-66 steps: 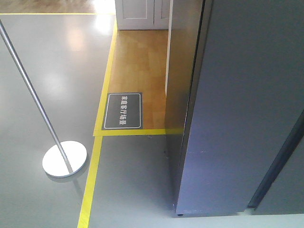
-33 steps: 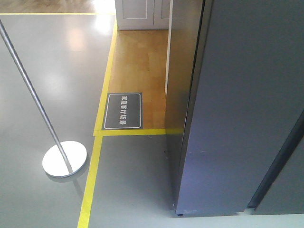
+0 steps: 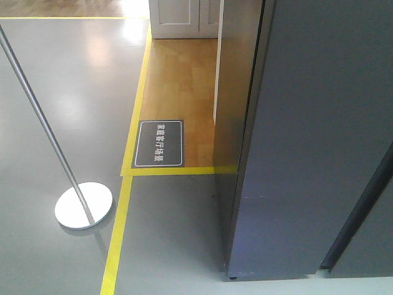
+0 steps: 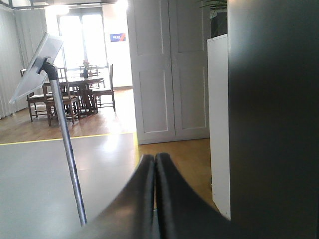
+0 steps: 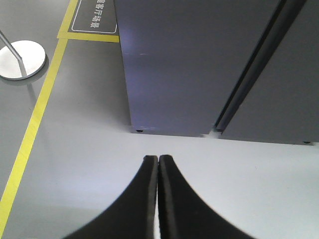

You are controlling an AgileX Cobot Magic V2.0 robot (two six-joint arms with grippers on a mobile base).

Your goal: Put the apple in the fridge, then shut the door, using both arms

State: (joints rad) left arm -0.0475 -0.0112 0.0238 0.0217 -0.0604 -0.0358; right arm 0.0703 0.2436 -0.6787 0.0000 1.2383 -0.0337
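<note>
Both my pincers were pressed together, empty: left gripper level, beside the fridge; right gripper tilted down at the floor before its door. Apple unseen.

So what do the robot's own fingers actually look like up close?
Only the tips show. The left gripper has two matte black fingers with smooth, curved outer edges that flare wider toward the camera and taper to blunt tips. The right gripper looks the same, with matching matte black fingers. No cables, markings or arm links are visible.
</note>
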